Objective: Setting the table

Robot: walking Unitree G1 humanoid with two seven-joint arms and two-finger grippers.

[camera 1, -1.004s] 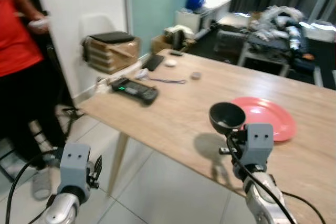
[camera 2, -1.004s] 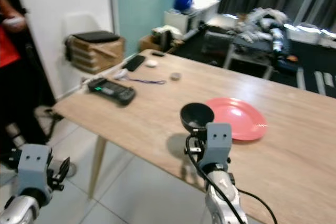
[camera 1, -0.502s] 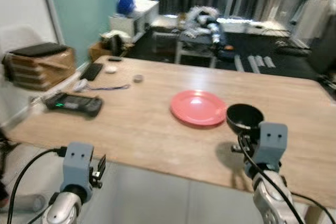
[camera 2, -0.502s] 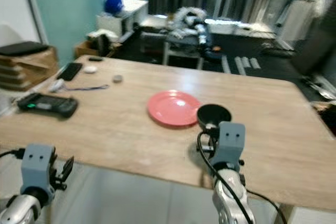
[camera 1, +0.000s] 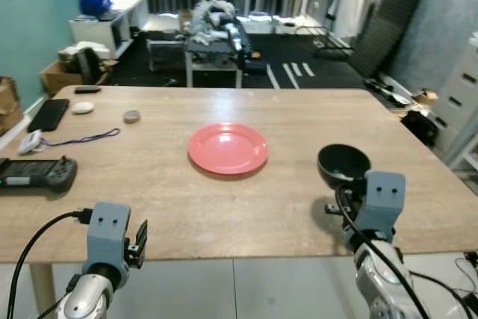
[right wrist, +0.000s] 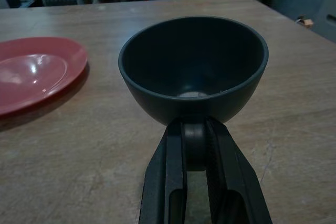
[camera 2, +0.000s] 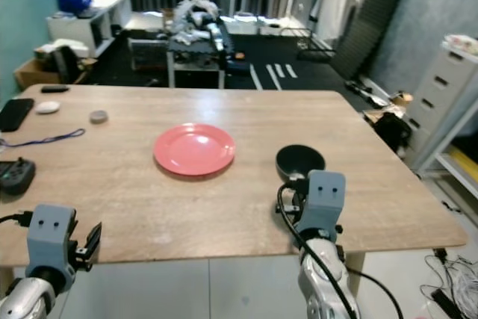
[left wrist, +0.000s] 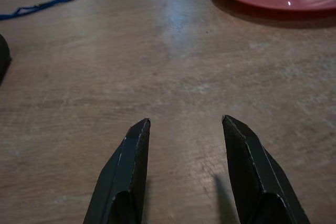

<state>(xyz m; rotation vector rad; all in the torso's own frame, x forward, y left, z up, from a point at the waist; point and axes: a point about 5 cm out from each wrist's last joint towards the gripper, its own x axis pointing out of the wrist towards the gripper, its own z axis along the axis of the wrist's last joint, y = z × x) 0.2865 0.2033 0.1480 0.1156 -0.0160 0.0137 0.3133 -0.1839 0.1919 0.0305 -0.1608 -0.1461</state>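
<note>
On the wooden table [camera 1: 246, 207], the left eye view shows a red plate [camera 1: 228, 148] lying near the middle. To its right the right gripper [camera 1: 345, 201] holds a black bowl [camera 1: 343, 164] upright above the tabletop, well apart from the plate. Along the table's left side lie a black handheld controller [camera 1: 36, 173], a blue cord [camera 1: 78, 139], a small grey disc [camera 1: 131, 116], a white puck [camera 1: 82, 107] and a black phone [camera 1: 49, 114]. The left arm [camera 1: 104, 248] is raised at the near edge.

From the left wrist view, the left gripper [left wrist: 185, 129] hovers low over bare wood with its two fingers [left wrist: 132, 171] spread wide apart and nothing between them; the plate's rim sits far ahead.

From the right wrist view, the right gripper's fingers [right wrist: 170, 182] are pinched tight on the bowl's base, and the bowl looks empty, with the plate beside it.
</note>
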